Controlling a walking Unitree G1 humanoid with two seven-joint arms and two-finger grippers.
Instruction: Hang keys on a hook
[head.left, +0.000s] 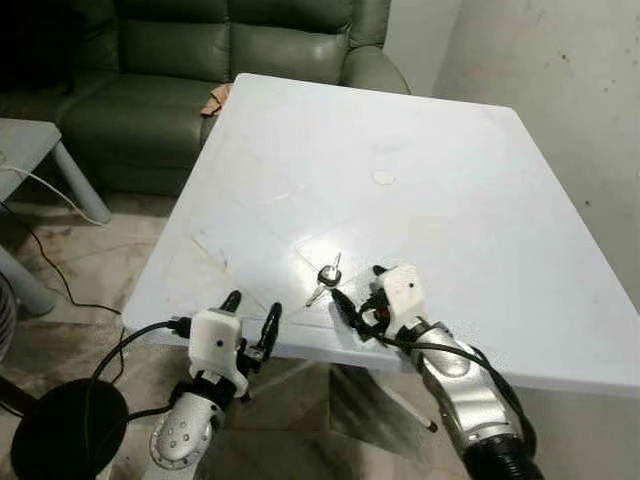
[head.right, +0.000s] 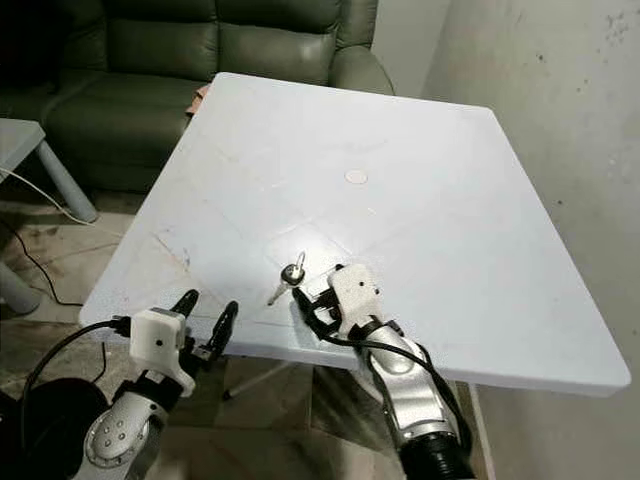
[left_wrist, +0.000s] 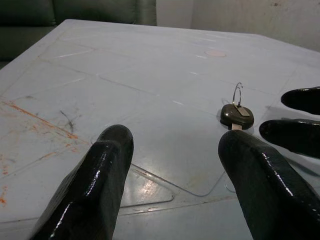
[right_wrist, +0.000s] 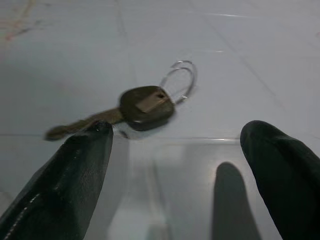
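Note:
A single key (head.left: 325, 275) with a dark head and a small metal ring lies flat on the white table (head.left: 450, 200), close to its near edge. My right gripper (head.left: 360, 292) is open just to the right of the key, low over the tabletop. In the right wrist view the key (right_wrist: 145, 106) lies a little beyond that gripper's (right_wrist: 180, 132) spread fingertips, untouched. My left gripper (head.left: 251, 312) is open at the table's near edge, left of the key. The left wrist view shows the key (left_wrist: 236, 116) ahead, with the right gripper's fingers (left_wrist: 292, 135) beside it.
A green sofa (head.left: 200, 60) stands behind the table, with an orange cloth (head.left: 215, 98) on its seat. A small grey table (head.left: 30, 140) and a cable (head.left: 50, 260) are on the floor to the left. A wall (head.left: 560, 70) runs along the right. A round mark (head.left: 383, 178) sits mid-table.

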